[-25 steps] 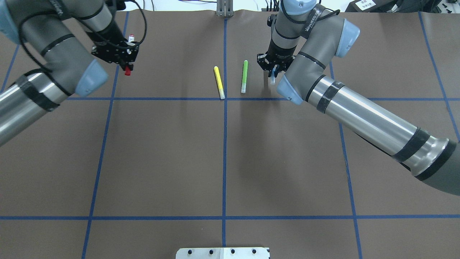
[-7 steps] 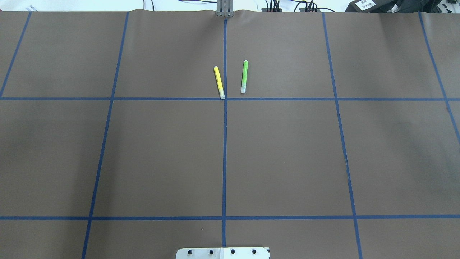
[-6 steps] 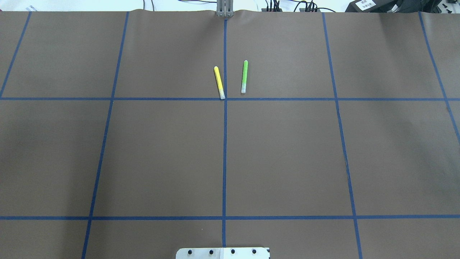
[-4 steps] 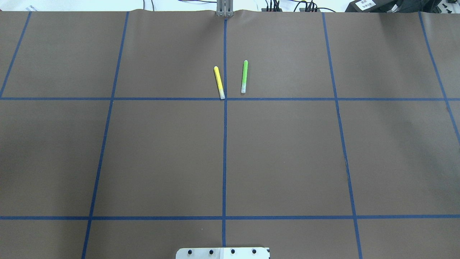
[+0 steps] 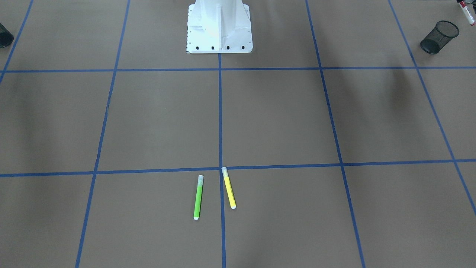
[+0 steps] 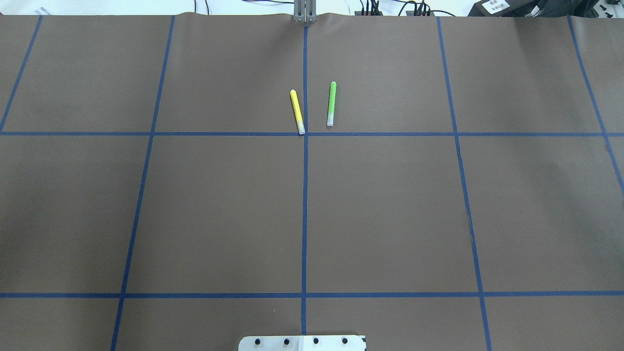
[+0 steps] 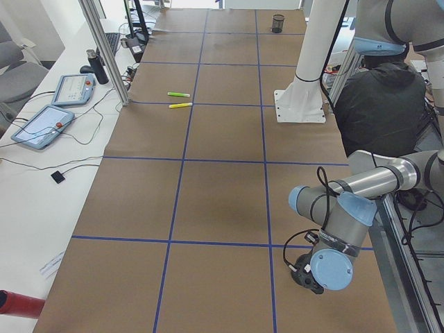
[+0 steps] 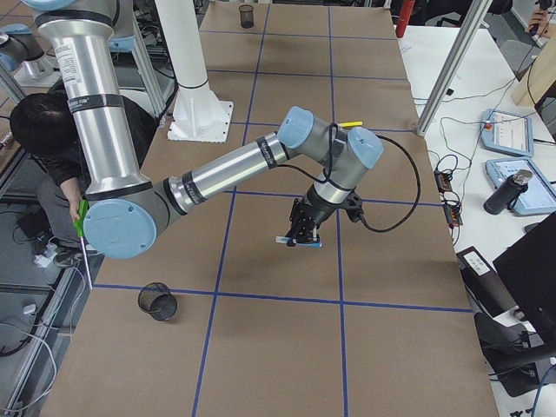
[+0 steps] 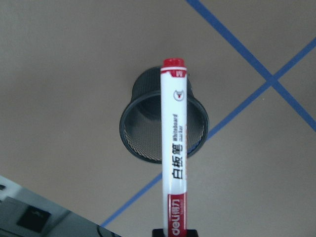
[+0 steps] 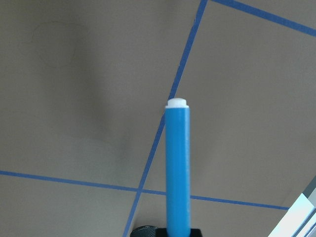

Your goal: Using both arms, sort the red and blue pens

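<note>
In the left wrist view my left gripper (image 9: 175,231) is shut on the red pen (image 9: 174,133), a white barrel with a printed label and red end. The pen hangs over the mouth of a black mesh cup (image 9: 138,133). The front-facing view shows the pen's red end (image 5: 467,13) just beyond that cup (image 5: 439,37). My right gripper (image 10: 177,231) is shut on the blue pen (image 10: 177,168). In the exterior right view this gripper (image 8: 302,231) holds the blue pen (image 8: 298,241) high above the brown table, well away from a second mesh cup (image 8: 158,301).
A yellow marker (image 6: 297,111) and a green marker (image 6: 331,104) lie side by side near the centre tape line. The robot's white base (image 5: 218,26) stands mid-table. A person in black (image 8: 48,130) sits behind the robot. Tablets (image 7: 43,126) lie on the side bench.
Both arms, holding the red and blue pens over the far tiles 3.4 s ago, have left the overhead view. Over the last second nothing differs there.
</note>
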